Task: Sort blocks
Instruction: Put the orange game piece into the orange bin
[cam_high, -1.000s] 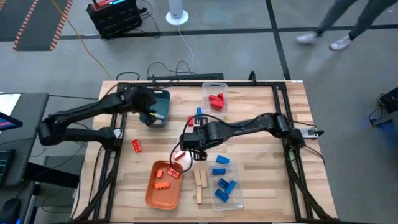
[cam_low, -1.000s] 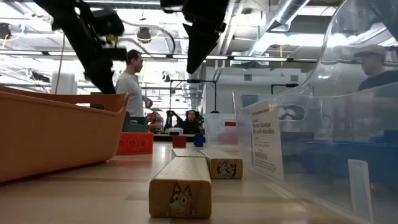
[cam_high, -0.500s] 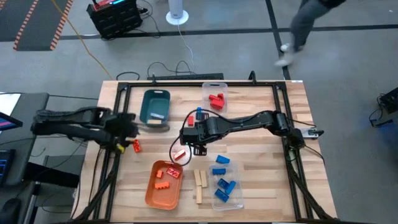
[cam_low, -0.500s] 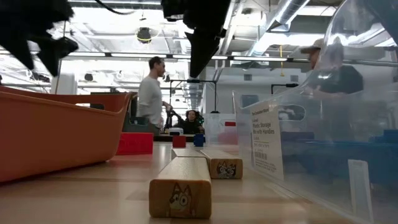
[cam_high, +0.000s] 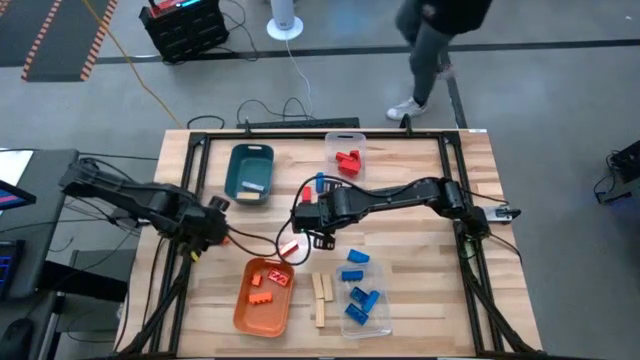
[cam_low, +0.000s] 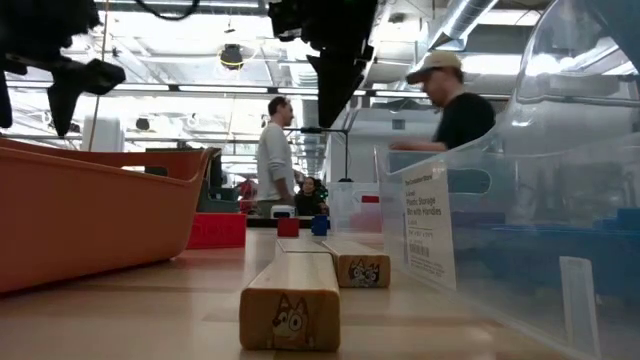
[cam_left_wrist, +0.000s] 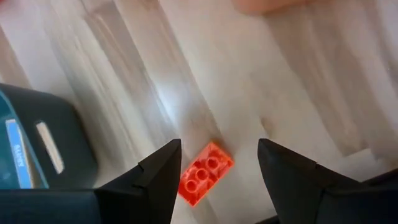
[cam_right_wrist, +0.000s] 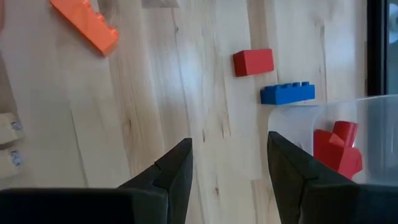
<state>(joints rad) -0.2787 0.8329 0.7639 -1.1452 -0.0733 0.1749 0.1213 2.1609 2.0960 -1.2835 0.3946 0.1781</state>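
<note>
Fingers of the left gripper (cam_left_wrist: 214, 163) are seen spread and empty directly above a small studded red plastic brick (cam_left_wrist: 204, 173) lying on the light wooden tabletop (cam_left_wrist: 298, 93), with the dark teal tray (cam_left_wrist: 37, 146) just beside it. The right gripper (cam_right_wrist: 229, 163) is likewise held spread and empty over bare tabletop, a red block (cam_right_wrist: 253, 62) and a blue studded brick (cam_right_wrist: 287, 93) lying ahead of it near the clear plastic bin (cam_right_wrist: 354, 121) of red pieces, and an orange brick (cam_right_wrist: 84, 23) well off to one side.
</note>
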